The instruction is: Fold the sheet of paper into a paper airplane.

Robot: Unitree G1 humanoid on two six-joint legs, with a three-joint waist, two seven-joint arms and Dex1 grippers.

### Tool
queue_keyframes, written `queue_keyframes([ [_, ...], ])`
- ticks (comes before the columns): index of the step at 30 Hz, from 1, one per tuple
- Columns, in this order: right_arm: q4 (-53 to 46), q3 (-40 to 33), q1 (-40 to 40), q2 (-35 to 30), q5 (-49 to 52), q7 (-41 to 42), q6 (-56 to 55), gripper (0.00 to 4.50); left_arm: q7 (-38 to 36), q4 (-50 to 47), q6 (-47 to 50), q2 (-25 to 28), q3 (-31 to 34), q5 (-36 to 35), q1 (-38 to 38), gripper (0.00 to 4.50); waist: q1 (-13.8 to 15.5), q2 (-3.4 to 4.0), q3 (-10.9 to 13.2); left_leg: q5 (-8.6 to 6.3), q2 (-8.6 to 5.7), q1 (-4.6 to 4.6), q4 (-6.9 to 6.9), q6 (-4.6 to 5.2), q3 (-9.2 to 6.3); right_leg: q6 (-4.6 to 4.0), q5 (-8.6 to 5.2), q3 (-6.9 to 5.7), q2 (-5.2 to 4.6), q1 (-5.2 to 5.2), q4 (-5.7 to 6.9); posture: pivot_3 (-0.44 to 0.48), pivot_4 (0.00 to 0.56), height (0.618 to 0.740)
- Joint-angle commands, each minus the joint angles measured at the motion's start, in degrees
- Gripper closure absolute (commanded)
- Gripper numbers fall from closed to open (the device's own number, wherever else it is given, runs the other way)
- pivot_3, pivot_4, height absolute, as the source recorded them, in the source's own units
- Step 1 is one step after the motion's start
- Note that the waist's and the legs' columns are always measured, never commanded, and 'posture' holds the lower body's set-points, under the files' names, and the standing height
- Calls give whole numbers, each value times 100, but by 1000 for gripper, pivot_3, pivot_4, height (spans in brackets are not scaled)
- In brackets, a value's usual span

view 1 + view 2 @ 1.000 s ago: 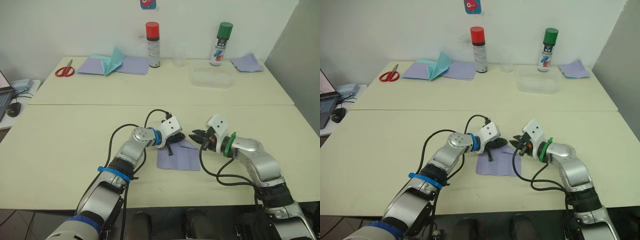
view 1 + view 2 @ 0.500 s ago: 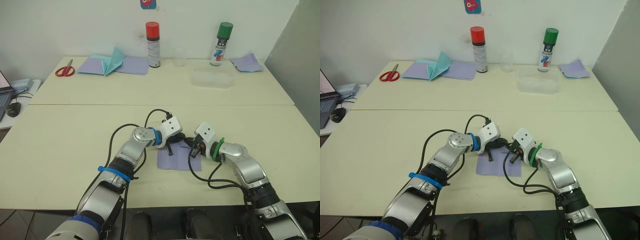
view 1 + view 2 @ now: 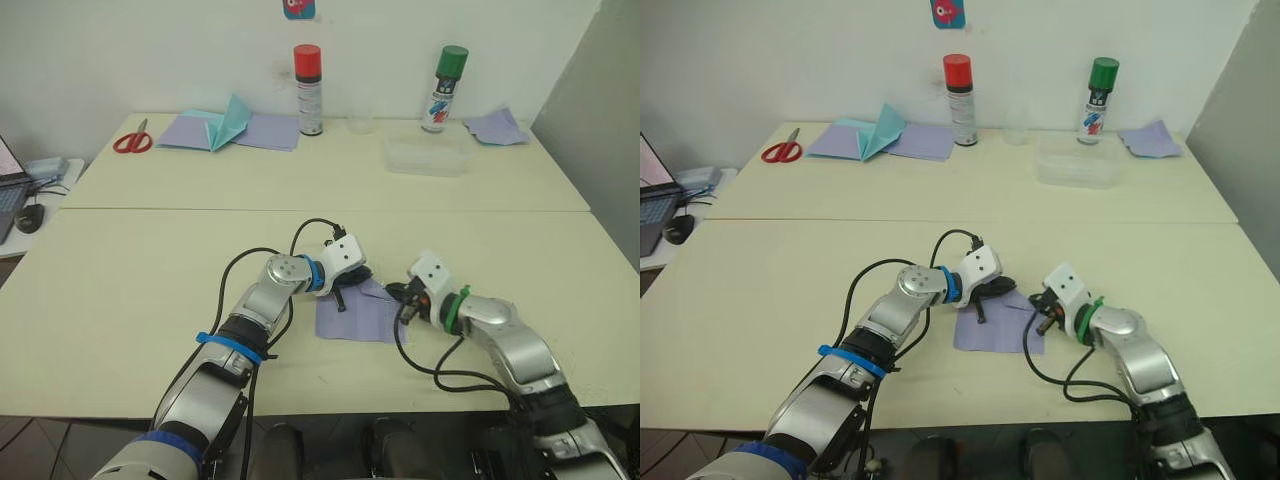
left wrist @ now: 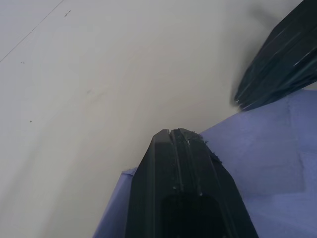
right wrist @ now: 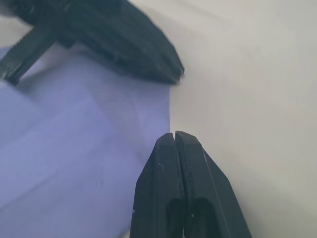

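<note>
The sheet of paper (image 3: pixel 358 320), lavender with faint creases, lies flat on the near table between my two grippers. My left gripper (image 3: pixel 348 287) is shut and its tips rest at the middle of the sheet's far edge; in the left wrist view its joined fingertips (image 4: pixel 171 133) sit over the paper's edge (image 4: pixel 267 163). My right gripper (image 3: pixel 401 299) is shut too, low at the sheet's right edge. In the right wrist view its tips (image 5: pixel 174 135) sit right at the paper's border (image 5: pixel 74 139). I cannot tell whether either one pinches the paper.
On the far table stand red scissors (image 3: pixel 129 142), a teal paper piece (image 3: pixel 228 122) on lavender sheets (image 3: pixel 265 130), a red-capped can (image 3: pixel 307 90), a clear cup (image 3: pixel 359 122), a green-capped can (image 3: pixel 441 88), a clear box (image 3: pixel 424 157) and a lavender scrap (image 3: pixel 495 126). A mouse (image 3: pixel 28 217) lies at far left.
My right gripper swung left onto the sheet's right part, then drew back to its right edge and sits lower than before. The left gripper has stayed in place.
</note>
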Motion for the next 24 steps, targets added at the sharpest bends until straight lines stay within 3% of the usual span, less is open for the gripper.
queue_keyframes([
  [1, -323, 31, 281, -180, 83, 93, 287, 4490, -62, 81, 73, 66, -87, 140, 132, 4500, 0, 0, 0, 0, 0, 1, 0, 0, 0, 0, 0, 0, 0, 0, 0, 0, 150, 740],
  [5, -508, -51, 358, -294, 105, 66, 99, 4490, -68, 85, 65, 54, -94, 138, 127, 4500, 0, 0, 0, 0, 1, 2, 1, 0, 0, 0, 0, 0, 0, 0, 1, 0, 150, 740],
  [9, -496, -445, 147, 168, 522, -55, -290, 4490, -58, 122, 48, 30, -97, 142, 104, 4500, -1, -1, 2, 0, 1, 2, 0, 0, -1, 0, 0, -1, 1, 0, 1, 0, 150, 740],
  [16, -342, -285, 9, 223, 445, 135, -901, 4490, -67, 167, 28, 19, -105, 171, 76, 4500, 0, -1, 2, 0, -2, -2, 0, 0, 1, 0, 0, 0, 0, -1, -4, 0, 150, 740],
  [24, 217, 191, -223, 294, -22, -54, -785, 4490, -74, 149, 30, 16, -98, 170, 121, 4500, -1, 0, 2, 0, 0, -1, 0, 0, 0, 0, 0, -1, 0, -1, -2, 0, 150, 740],
])
